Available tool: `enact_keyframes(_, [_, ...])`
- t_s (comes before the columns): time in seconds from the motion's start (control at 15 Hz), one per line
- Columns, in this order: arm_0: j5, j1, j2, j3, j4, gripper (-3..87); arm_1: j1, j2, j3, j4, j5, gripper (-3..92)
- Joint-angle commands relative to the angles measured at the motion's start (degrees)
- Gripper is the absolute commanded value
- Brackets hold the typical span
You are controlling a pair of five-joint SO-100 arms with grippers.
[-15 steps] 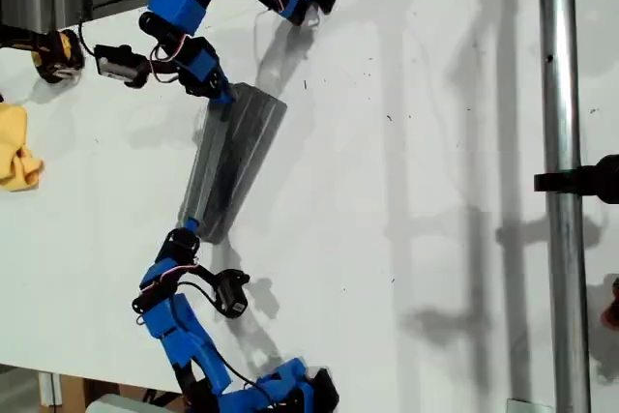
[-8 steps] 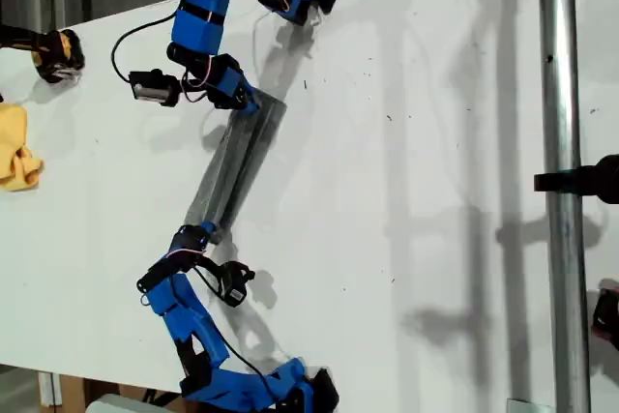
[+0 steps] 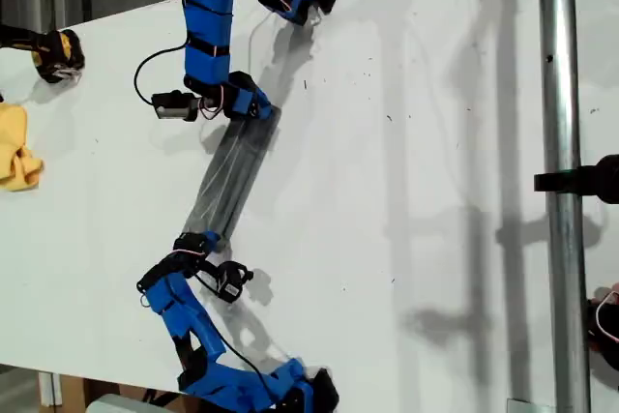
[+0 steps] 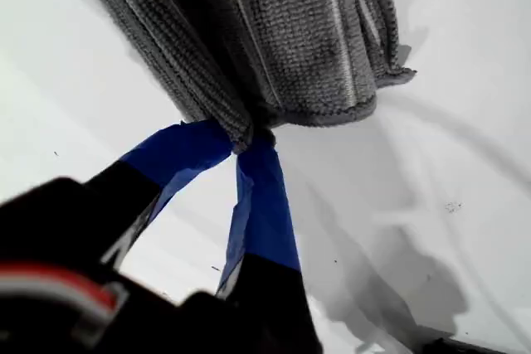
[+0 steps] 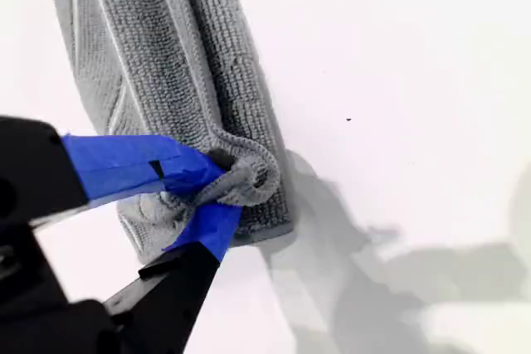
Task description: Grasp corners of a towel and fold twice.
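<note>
- A second ago the towel (image 3: 227,176) was a wider wedge on the white table (image 3: 416,142). It is now pulled into a narrow grey band that slants from the top arm down to the bottom arm in the exterior view.
- The upper arm (image 3: 208,36) has swung toward the exterior view's right, and its forearm now runs almost straight down the picture to the towel's upper end.
- The lower arm (image 3: 184,321) has also shifted slightly to that side. It is bent up from the table's near edge, with its tip at the towel's lower end.
- My first gripper (image 4: 245,143) has its blue-taped jaws pinched together on a corner (image 4: 242,132) of the towel. The folded layers bunch out from the pinch, and a shadow falls on the table beneath.
- My second gripper (image 5: 220,184) is clamped on a crumpled corner (image 5: 249,176) at the other end, where the striped cloth lies doubled over itself.
- From the wrist views I cannot tell which of the two arms carries which gripper.
- The yellow cloth (image 3: 14,152) lies at the exterior view's left edge, well apart from the towel.
</note>
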Motion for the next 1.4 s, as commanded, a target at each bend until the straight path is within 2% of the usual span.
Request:
enact_keyframes(0.0, [-0.6, -5.8, 0.8, -2.4, 2.9, 11.4, 1.0, -0.8, -1.1, 1.4, 0.4, 0.1])
enact_keyframes(0.07, [-0.7, -5.8, 1.0, -2.8, 4.0, 17.5, 0.9, -0.5, -2.0, 2.8, 0.4, 8.3])
enact_keyframes(0.13, [-1.3, -5.9, 1.7, -3.2, 5.6, 22.0, 0.5, 0.7, -3.5, 5.2, 0.4, 23.1])
enact_keyframes(0.27, [-2.5, -5.7, 6.2, -3.1, 9.4, 26.0, -0.6, 6.3, -7.5, 12.3, 0.9, 31.4])
enact_keyframes(0.53, [-6.9, -4.8, 23.0, -1.0, 15.6, 25.6, -0.9, 21.6, -14.2, 25.0, 2.2, 32.6])
enact_keyframes(0.73, [-9.8, -1.2, 40.3, 7.4, 16.5, 25.1, 0.4, 38.0, -10.0, 31.0, 6.0, 32.6])
enact_keyframes(0.87, [-11.7, 1.7, 55.7, 21.1, 12.7, 24.8, -0.6, 47.9, -4.0, 33.0, 9.6, 32.9])
enact_keyframes(1.2, [-17.8, 7.3, 95.3, 58.1, 1.0, 22.7, -7.5, 57.6, 3.9, 31.2, 18.7, 32.6])
enact_keyframes(1.33, [-19.6, 10.6, 112.2, 71.1, -0.9, 20.5, -10.7, 67.7, 7.0, 30.9, 24.5, 31.0])
